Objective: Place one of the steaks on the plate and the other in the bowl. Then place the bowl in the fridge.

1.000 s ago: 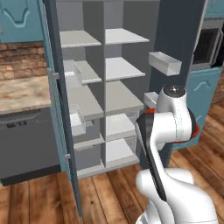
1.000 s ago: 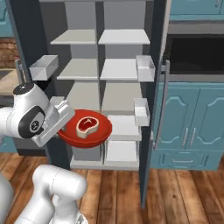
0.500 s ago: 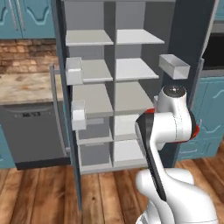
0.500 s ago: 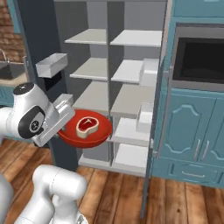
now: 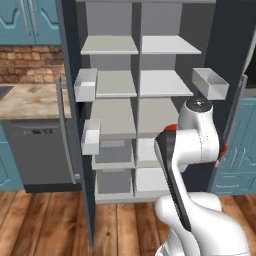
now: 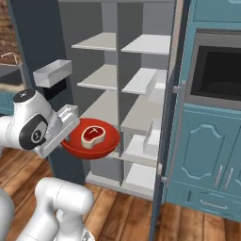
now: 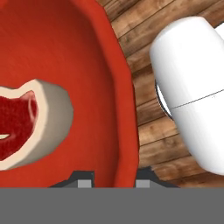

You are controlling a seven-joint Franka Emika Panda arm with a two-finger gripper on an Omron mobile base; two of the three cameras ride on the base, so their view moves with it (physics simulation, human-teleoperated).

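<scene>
My gripper (image 6: 69,140) is shut on the left rim of the glossy red bowl (image 6: 111,142) and holds it level in front of the open fridge (image 6: 123,80). One steak (image 6: 92,135), pink-red with a pale edge, lies inside the bowl. In the hand view the bowl (image 7: 87,65) rises between the two fingertips of the gripper (image 7: 114,178), with the steak (image 7: 26,122) at the left. The fridge (image 5: 136,90) stands with both doors swung open and pale grey bare shelves. My own arm hides the bowl in the left base view. The plate is out of view.
Grey door bins (image 5: 86,84) (image 5: 210,83) stick out from both fridge doors. A built-in oven (image 6: 216,66) and teal cabinets (image 6: 207,160) flank the right door. A dishwasher (image 5: 37,155) under a stone counter (image 5: 27,100) lies to the left. Wooden floor runs below.
The whole picture has shifted, so the base has driven and the fridge now sits more squarely ahead and larger. The bowl with the steak stays in my gripper in the same pose.
</scene>
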